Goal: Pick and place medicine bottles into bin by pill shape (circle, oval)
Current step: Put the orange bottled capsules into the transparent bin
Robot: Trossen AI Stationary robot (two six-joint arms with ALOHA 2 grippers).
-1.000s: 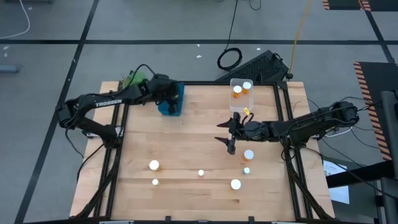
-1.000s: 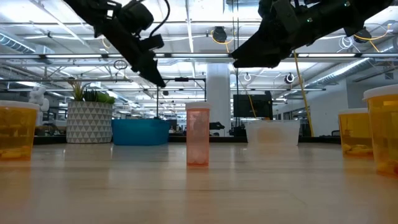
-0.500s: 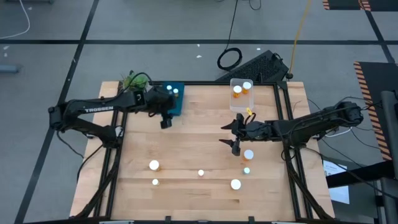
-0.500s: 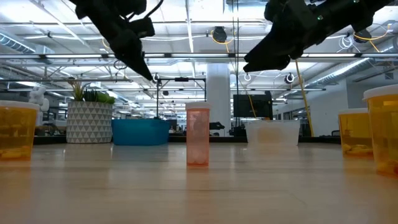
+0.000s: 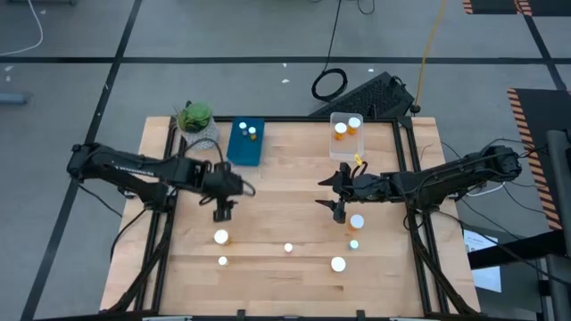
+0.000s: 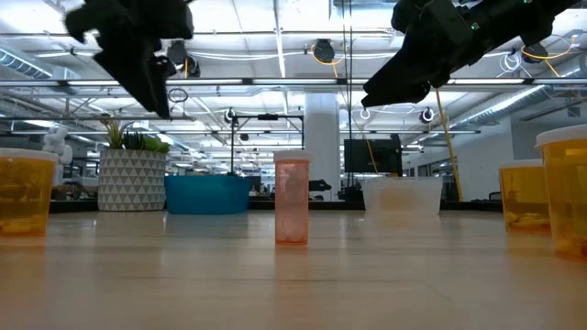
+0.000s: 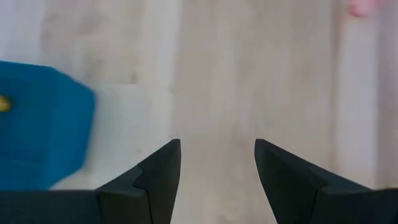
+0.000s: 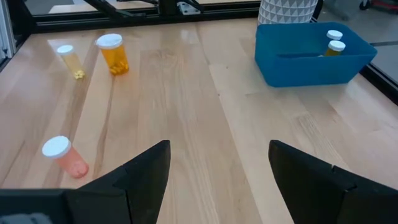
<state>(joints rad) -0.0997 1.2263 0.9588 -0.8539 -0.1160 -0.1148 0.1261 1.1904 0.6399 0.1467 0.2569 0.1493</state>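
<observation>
Several medicine bottles with white caps stand on the near half of the wooden table, among them one at the near left (image 5: 220,237), a small one (image 5: 288,248) and one at the right (image 5: 357,221). Two bottles (image 5: 247,130) sit in the blue bin (image 5: 246,147), and two more (image 5: 347,127) in the clear bin (image 5: 347,143). My left gripper (image 5: 223,212) hangs open above the table, just on the far side of the near-left bottle. My right gripper (image 5: 328,193) is open above the table's middle right, beside the right bottle; its fingers (image 8: 311,174) hold nothing.
A green potted plant (image 5: 195,119) stands at the far left corner beside the blue bin. A black frame (image 5: 406,178) runs around the table. In the right wrist view an orange bottle (image 8: 113,53), a pale one (image 8: 69,60) and a pink one (image 8: 65,155) stand on open wood.
My left gripper has left the blue bin at the far edge and swung toward the table's near edge and slightly left, ending above the near-left bottle; the bin with its two bottles now shows. My right gripper has stayed nearly still.
</observation>
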